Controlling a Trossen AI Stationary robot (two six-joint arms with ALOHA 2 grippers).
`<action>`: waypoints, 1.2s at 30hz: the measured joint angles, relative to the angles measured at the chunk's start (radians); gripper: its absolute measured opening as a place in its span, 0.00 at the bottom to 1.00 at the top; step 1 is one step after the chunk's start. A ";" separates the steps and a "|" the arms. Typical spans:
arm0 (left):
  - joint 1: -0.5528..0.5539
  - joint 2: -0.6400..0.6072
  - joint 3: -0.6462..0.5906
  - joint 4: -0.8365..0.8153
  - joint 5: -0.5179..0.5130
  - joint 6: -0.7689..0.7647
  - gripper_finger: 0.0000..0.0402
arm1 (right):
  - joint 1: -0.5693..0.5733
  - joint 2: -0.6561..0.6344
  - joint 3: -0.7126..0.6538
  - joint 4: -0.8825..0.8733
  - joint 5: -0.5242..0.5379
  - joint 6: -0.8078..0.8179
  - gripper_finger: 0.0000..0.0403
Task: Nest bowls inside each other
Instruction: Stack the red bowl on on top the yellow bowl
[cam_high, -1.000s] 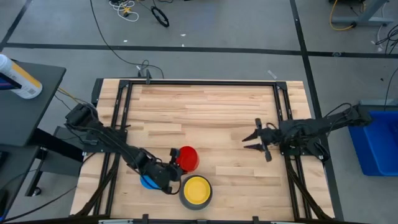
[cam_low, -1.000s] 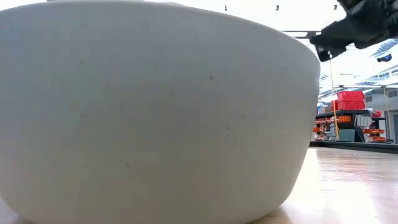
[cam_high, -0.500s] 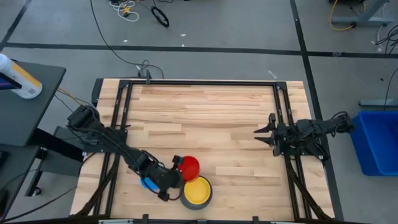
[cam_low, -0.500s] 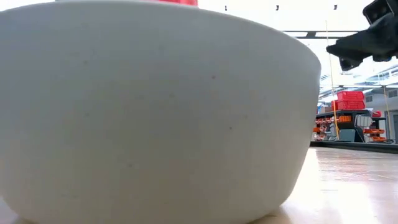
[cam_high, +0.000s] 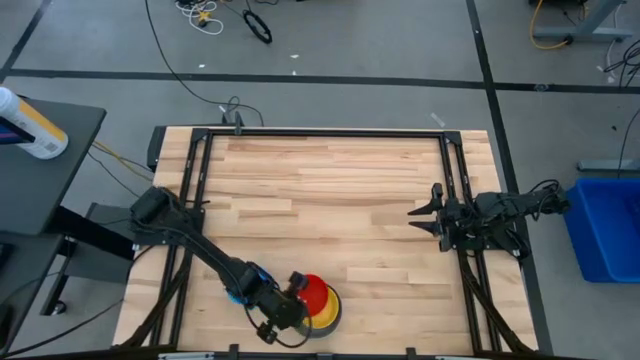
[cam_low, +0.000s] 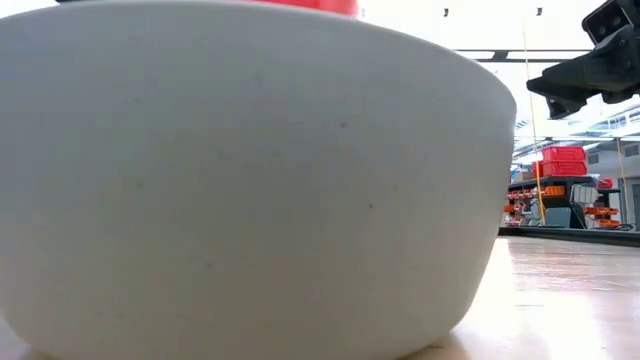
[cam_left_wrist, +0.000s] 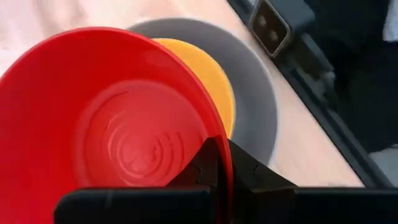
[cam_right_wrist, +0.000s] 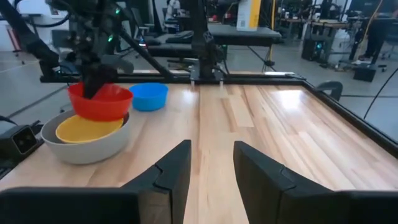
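Observation:
A pale grey bowl stands near the table's near edge with a yellow bowl inside it. The grey bowl fills the low view. My left gripper is shut on a red bowl, which it holds tilted over the yellow bowl. A light blue bowl rests on its base on the table just left of them, mostly hidden under my left arm in the high view. My right gripper waits open near the table's right edge, with nothing between its fingers. My left gripper pinches the red bowl's rim, with one finger inside the bowl and the other outside. The fingers slant down from the table's left. The bowl tilts over the yellow bowl; whether it touches it, I cannot tell.
Black rails run along the table's edges. A camera block sits by the near rail close to the grey bowl. The wooden top between the arms is bare planks. A blue bin stands off the table's right.
My left gripper has carried the red bowl toward the table's near edge and a little right, from beside the grey bowl to over the yellow bowl, tipping downward. My right gripper drew back toward the right edge, then kept still.

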 joint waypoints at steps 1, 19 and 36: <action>0.004 0.016 0.011 0.015 0.017 0.006 0.02 | 0.000 0.000 0.000 0.000 0.001 0.002 0.32; 0.055 0.097 0.056 0.066 0.165 0.015 0.02 | 0.000 0.001 0.000 -0.026 0.000 0.022 0.32; 0.061 0.158 0.057 0.107 0.220 -0.009 0.19 | 0.000 0.001 0.000 -0.037 -0.001 0.046 0.32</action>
